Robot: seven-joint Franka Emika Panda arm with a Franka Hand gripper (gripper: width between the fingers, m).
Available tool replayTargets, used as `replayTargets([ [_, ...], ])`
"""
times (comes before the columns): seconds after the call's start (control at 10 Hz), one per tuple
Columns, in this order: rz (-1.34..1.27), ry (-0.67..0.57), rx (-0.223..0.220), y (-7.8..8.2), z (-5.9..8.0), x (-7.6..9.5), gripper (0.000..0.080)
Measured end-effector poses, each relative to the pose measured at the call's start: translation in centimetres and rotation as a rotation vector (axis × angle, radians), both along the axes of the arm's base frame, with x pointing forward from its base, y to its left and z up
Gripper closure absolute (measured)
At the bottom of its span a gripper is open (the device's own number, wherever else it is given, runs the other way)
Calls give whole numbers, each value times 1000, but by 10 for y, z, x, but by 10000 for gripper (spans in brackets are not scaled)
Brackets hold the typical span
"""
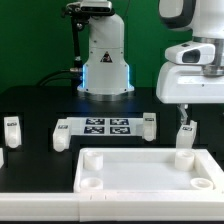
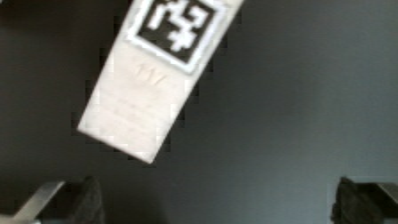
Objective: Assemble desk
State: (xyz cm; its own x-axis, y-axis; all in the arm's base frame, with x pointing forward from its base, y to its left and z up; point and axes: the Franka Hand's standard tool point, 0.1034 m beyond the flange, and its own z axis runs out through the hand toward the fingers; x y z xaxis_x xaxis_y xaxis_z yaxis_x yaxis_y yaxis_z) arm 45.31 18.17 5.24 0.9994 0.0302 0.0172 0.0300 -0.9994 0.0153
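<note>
**Gripper wide open over right-hand leg**

Ext. view, L to R: I see the far-left leg (image 1: 12,127), the second leg (image 1: 62,135) beside the marker board (image 1: 105,126), and the third leg (image 1: 148,123) at the board's other end. The fourth leg (image 1: 187,133) is below the gripper (image 1: 183,113). Jaws spread wide, nothing held. Desk panel (image 1: 150,172) lies flat at front.

The arm (image 1: 105,60) stands on its base at the back, and its white wrist (image 1: 190,62) hangs on the exterior view's right, pointing straight down. The gripper (image 1: 183,116) has its jaws spread wide. In the wrist view its dark fingertips (image 2: 54,200) sit far apart.
</note>
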Motion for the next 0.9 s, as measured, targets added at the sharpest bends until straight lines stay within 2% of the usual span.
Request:
replayTargets([
  [0.2,-135,10,20,0,-1,-1,150],
  [0.4,-349,63,49,-20,-4,2,150],
  [0.5,-482,84,74,-24,-2,6,150],
  [0.6,-536,86,88,-23,0,9,150],
  [0.9,-507,113,89,-26,-3,6,150],
])
